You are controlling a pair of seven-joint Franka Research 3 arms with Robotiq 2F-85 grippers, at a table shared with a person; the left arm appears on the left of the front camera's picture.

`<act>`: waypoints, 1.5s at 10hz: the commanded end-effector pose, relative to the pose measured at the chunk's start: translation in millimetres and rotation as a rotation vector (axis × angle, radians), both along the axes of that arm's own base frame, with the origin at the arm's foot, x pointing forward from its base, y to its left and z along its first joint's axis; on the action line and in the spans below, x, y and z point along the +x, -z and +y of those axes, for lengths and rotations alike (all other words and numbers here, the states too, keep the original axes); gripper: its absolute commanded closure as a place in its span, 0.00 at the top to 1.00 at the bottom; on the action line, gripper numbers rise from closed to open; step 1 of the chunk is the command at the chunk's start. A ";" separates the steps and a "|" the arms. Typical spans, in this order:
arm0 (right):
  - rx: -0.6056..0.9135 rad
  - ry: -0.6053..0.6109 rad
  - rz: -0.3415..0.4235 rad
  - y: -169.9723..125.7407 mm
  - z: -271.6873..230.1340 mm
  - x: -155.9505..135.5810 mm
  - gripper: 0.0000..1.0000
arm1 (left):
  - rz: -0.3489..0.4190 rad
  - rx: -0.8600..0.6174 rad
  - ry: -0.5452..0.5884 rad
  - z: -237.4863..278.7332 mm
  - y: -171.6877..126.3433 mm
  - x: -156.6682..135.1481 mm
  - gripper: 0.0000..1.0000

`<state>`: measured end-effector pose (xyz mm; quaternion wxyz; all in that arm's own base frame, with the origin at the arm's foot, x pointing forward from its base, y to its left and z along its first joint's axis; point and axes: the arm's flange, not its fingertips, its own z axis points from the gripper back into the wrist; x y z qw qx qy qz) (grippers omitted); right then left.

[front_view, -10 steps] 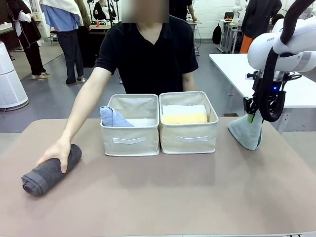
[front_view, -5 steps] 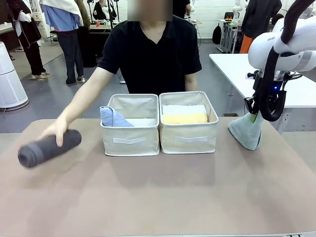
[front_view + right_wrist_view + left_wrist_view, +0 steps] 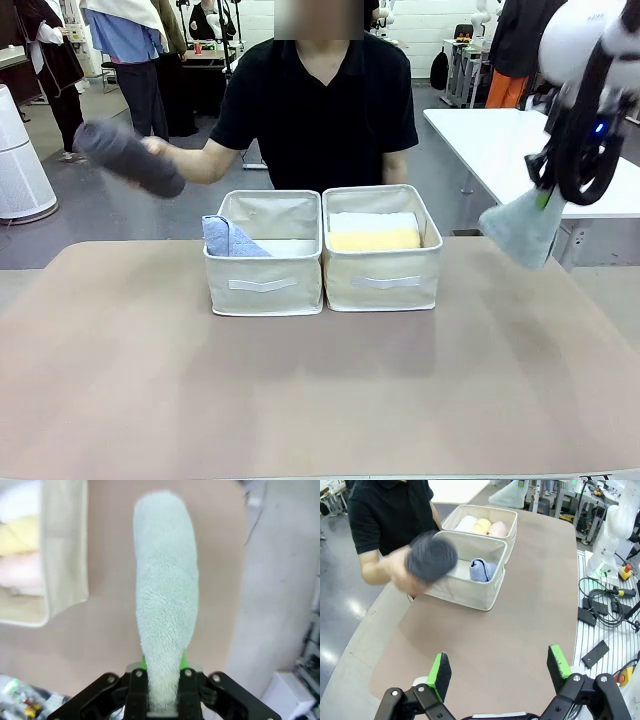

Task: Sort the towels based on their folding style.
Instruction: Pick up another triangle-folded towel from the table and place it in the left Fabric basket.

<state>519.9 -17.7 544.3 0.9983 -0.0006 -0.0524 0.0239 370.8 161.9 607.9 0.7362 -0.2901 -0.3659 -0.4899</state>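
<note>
My right gripper [image 3: 543,197] is shut on the tip of a grey-green cone-folded towel [image 3: 522,229], which hangs in the air above the table's right edge. In the right wrist view that towel [image 3: 165,615] runs straight out from between the fingers [image 3: 162,672]. The person's hand holds a dark grey rolled towel [image 3: 128,157] up in the air left of the bins. A light blue folded towel [image 3: 228,238] lies in the left bin [image 3: 265,283]. Yellow, white and pale pink rolls [image 3: 373,233] fill the right bin [image 3: 382,280]. My left gripper [image 3: 499,669] stands open above the table, holding nothing.
The two beige bins stand side by side at the table's middle. A white table [image 3: 500,150] is at the back right. Cables and the other arm's base [image 3: 607,555] lie beyond the table edge in the left wrist view. People stand in the background.
The person has lifted the dark grey roll off the table's left side into the air. My right gripper has raised the grey-green towel off the table and moved it slightly right.
</note>
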 end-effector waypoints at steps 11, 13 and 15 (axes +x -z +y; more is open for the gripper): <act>0.003 -0.001 -0.152 -133.2 2.3 -75.8 0.18 | -0.013 -0.012 0.010 0.9 -0.8 -0.4 1.00; 0.003 -0.001 -0.152 -133.2 2.3 -75.8 0.18 | -0.013 -0.012 0.010 0.9 -0.8 -0.4 1.00; 0.003 -0.001 -0.152 -133.2 2.3 -75.8 0.18 | -0.013 -0.012 0.010 0.9 -0.8 -0.4 1.00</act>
